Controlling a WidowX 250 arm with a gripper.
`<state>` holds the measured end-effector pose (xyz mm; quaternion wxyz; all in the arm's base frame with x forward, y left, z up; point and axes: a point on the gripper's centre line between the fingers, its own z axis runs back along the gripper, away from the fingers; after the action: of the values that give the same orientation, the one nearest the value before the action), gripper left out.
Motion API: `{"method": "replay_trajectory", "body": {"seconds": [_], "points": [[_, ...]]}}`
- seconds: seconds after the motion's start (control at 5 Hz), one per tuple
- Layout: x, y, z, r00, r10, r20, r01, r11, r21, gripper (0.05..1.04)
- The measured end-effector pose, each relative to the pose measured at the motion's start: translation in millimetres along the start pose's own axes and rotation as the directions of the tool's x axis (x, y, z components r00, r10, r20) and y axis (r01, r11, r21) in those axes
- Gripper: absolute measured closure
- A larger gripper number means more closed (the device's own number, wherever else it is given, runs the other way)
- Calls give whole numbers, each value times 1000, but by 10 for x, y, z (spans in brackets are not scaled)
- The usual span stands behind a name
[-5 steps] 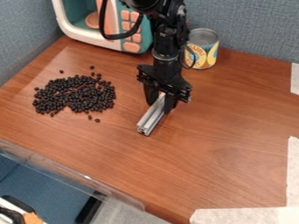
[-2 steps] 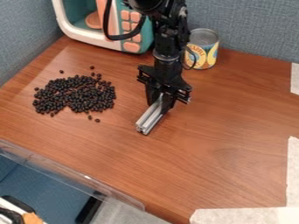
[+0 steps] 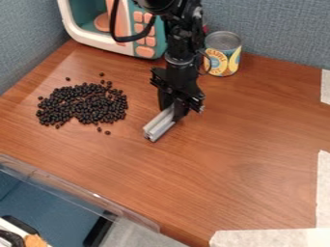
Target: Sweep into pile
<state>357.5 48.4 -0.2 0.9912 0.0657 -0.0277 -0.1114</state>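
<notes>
Over the brown bench [image 3: 245,159], the black gripper [image 3: 172,111] is pinching a silver bar [image 3: 159,127] with its fingers [image 3: 181,112]. The bar is poking out below them, its long side slanting toward the view's bottom left. Little black beans [image 3: 103,111] are lying left of it.

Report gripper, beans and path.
Black gripper shut on silver metal bar. Small black round beans loosely heaped, few strays. Nothing visible between bar and beans.
</notes>
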Motion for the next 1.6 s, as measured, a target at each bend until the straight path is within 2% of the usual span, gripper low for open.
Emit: {"method": "replay_trajectory", "body": {"seconds": [0.2, 0.8, 1.2, 1.4, 1.6], "points": [[-81, 219, -35, 1000, 17, 0, -17, 999, 30, 713], [-368, 709, -118, 996, 86, -30, -84, 995, 50, 713], [-387, 878, -136, 995, 87, -45, -85, 995, 55, 713], [-447, 1043, -157, 991, 126, -46, -124, 991, 60, 713], [-452, 1055, -158, 991, 125, -49, -122, 991, 60, 713]]}}
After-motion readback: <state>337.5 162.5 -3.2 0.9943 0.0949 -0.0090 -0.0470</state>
